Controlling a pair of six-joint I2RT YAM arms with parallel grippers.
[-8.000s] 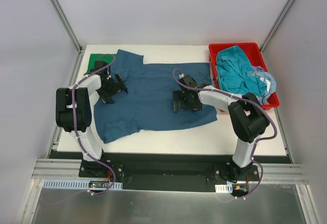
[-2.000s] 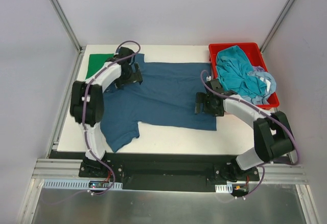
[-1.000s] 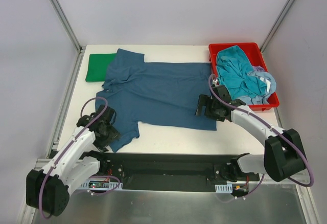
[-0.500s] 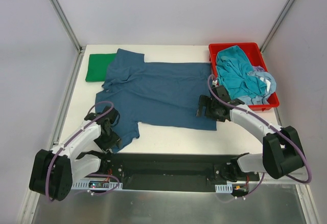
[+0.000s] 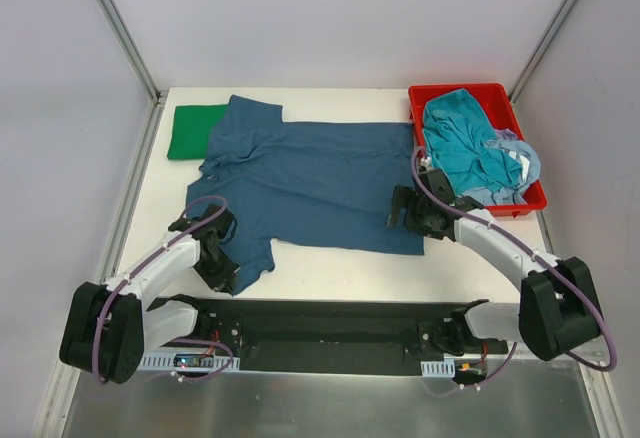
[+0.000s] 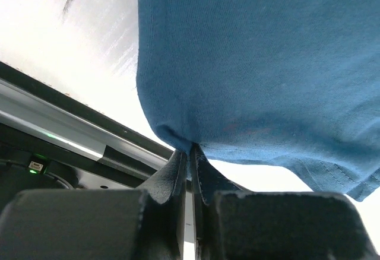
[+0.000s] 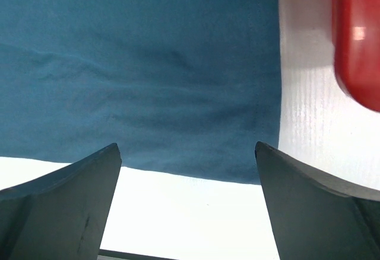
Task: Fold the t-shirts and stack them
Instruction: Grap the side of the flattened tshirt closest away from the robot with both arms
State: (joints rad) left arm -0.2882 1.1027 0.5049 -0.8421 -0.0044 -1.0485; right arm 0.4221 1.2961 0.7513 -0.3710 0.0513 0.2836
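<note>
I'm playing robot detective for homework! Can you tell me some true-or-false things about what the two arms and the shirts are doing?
1. The left gripper is pinching the dark blue shirt. True.
2. The right gripper is shut on that shirt. False: it is wide open over the shirt's near edge.
3. The green shirt is in the red bin. False: it lies on the table, at the far left corner.
4. A teal shirt lies crumpled in the red bin. True.
</note>
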